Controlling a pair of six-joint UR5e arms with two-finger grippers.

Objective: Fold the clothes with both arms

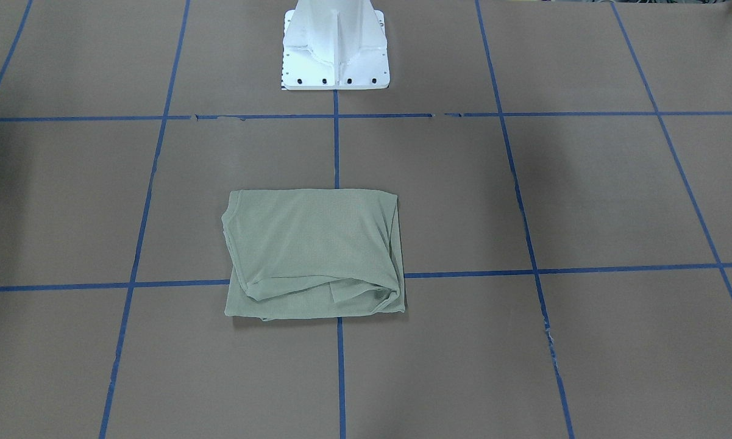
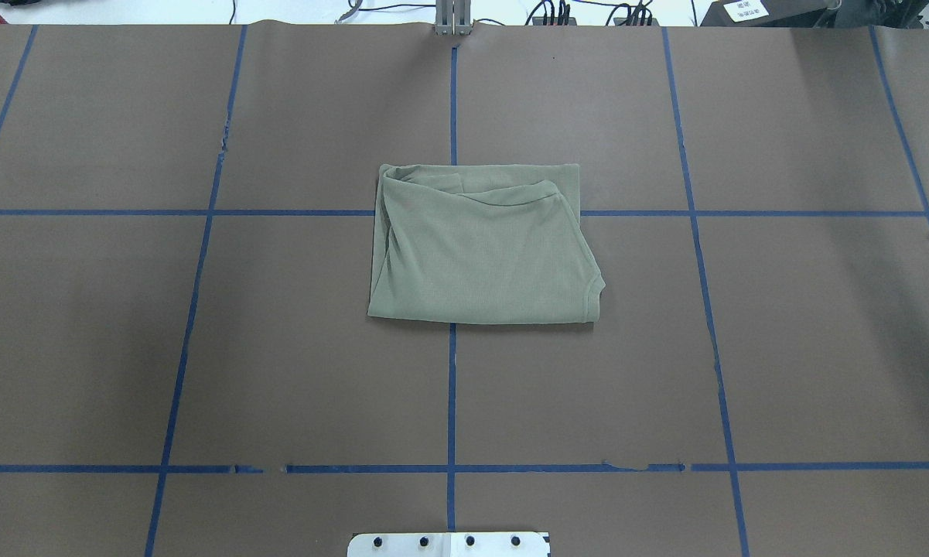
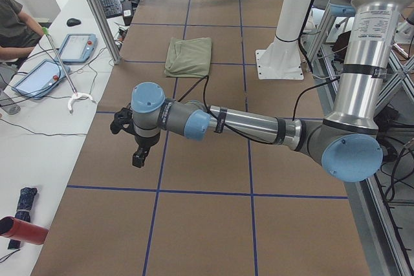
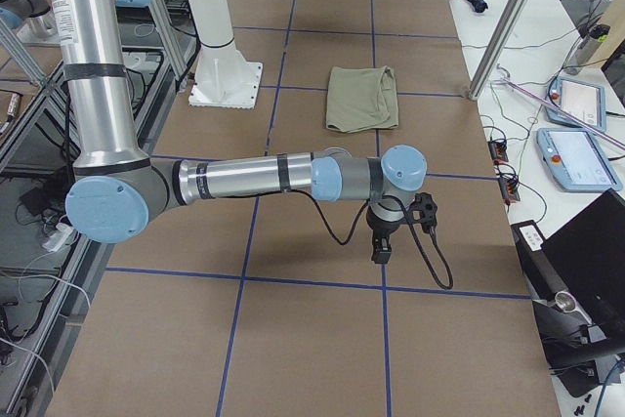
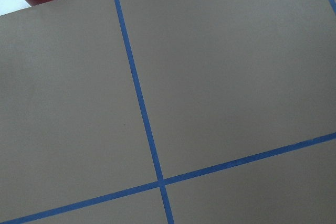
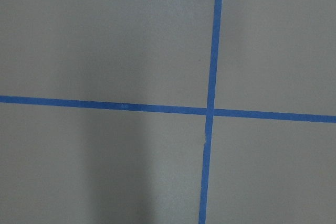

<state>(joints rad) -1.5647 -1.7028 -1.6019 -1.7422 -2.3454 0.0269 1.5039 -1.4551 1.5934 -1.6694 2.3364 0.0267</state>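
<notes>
The sage-green knit shirt (image 2: pixel 479 255) lies folded into a compact rectangle at the middle of the brown paper-covered tabletop (image 2: pixel 294 363). It covers a crossing of the blue tape grid lines (image 2: pixel 452 387), in front of the white metal pedestal base (image 1: pixel 335 49). The silver-tube left arm (image 3: pixel 252 124) and silver-tube right arm (image 4: pixel 244 178) stretch high over bare tabletop, each well apart from the shirt. The black left tool (image 3: pixel 138 157) and black right tool (image 4: pixel 380 247) point downward — whether either is wide or narrow, I cannot tell.
</notes>
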